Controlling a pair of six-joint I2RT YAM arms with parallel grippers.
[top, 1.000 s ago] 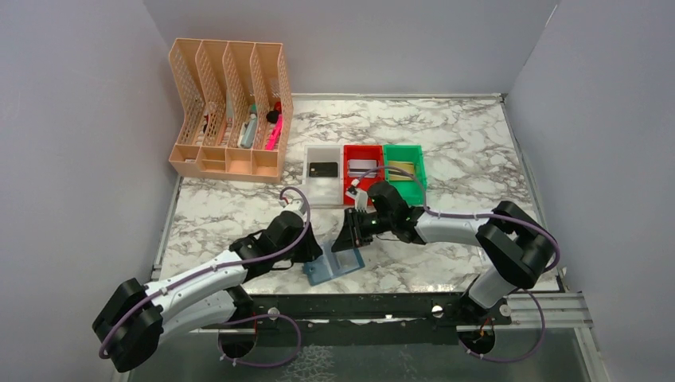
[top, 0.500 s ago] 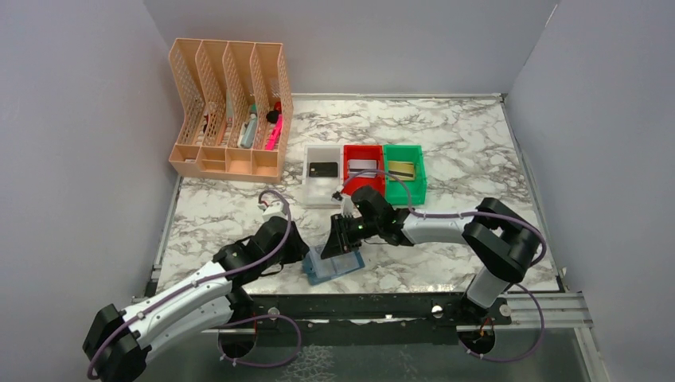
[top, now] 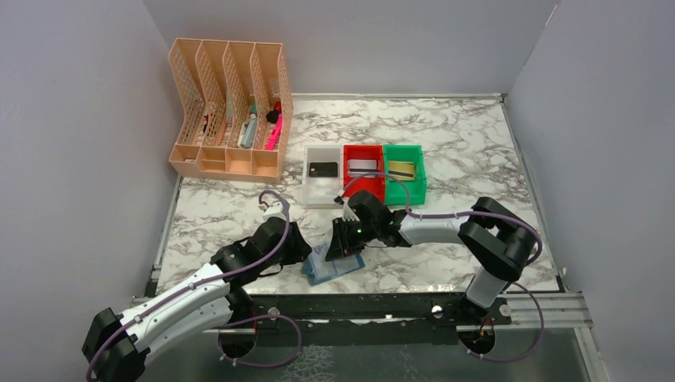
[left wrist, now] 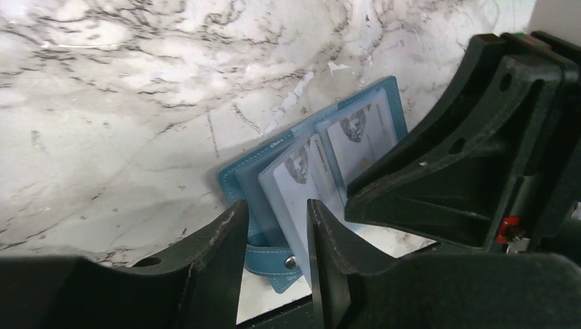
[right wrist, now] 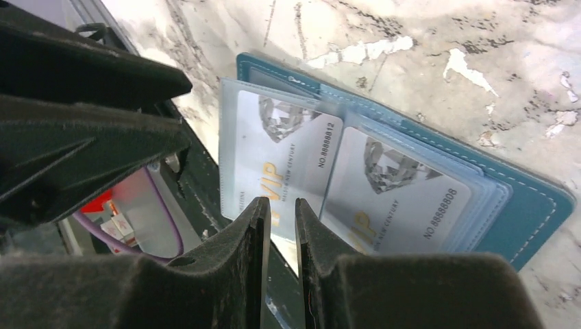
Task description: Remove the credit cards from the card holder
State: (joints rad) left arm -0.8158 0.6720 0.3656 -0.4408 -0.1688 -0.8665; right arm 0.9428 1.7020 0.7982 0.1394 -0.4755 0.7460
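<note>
Three credit cards [top: 363,165] sit in bins [top: 321,192] at twelve o'clock. We see two left in the card holder [top: 334,265], open at the tabletop's [top: 462,151] six. At its nine, the left claw [left wrist: 275,205] stands narrowly apart. The narrow right claw [right wrist: 281,203] grips nothing.

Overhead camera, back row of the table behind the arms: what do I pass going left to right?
peach mesh file rack → white bin → red bin → green bin
</note>
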